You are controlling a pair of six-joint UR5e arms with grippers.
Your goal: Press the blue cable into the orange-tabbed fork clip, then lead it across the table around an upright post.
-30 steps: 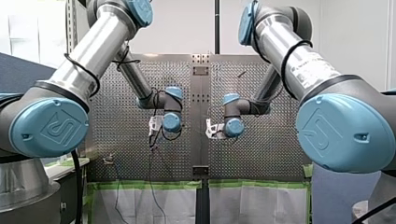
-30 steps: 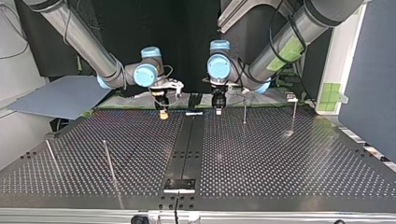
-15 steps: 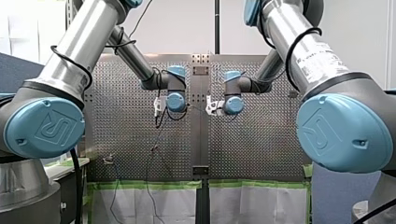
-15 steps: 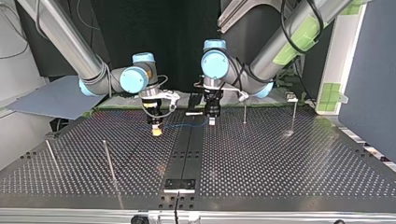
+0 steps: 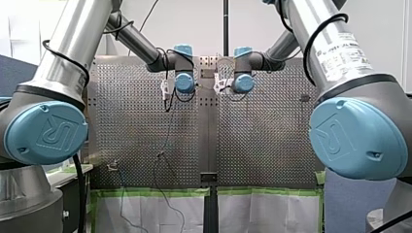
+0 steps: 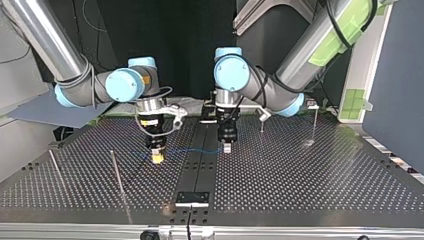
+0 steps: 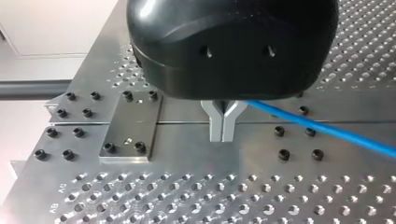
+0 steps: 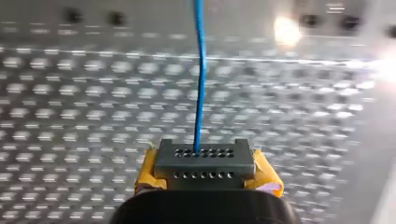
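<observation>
My left end effector (image 6: 226, 148) hangs over the middle of the worktop (image 6: 310, 180), just beside the plain centre strip (image 6: 200, 167). In the left wrist view its metal fingers (image 7: 215, 123) are pressed together, pinching the blue cable (image 6: 190, 150), which leaves them sideways over the plain centre strip.

My right end effector (image 6: 157, 157) hangs on the other side of the strip. In the right wrist view its yellow pads (image 8: 147, 173) are closed narrow on the same cable, which runs straight ahead from between them.

In the top view the cable spans the strip from one end effector to the other, low over the worktop. I cannot tell whether it touches.

A pair of upright posts (image 6: 261, 121) stands near the worktop's edge by the arms. A second pair of posts (image 6: 116, 172) stands toward the corner at the top view's lower left, well apart from the cable.
</observation>
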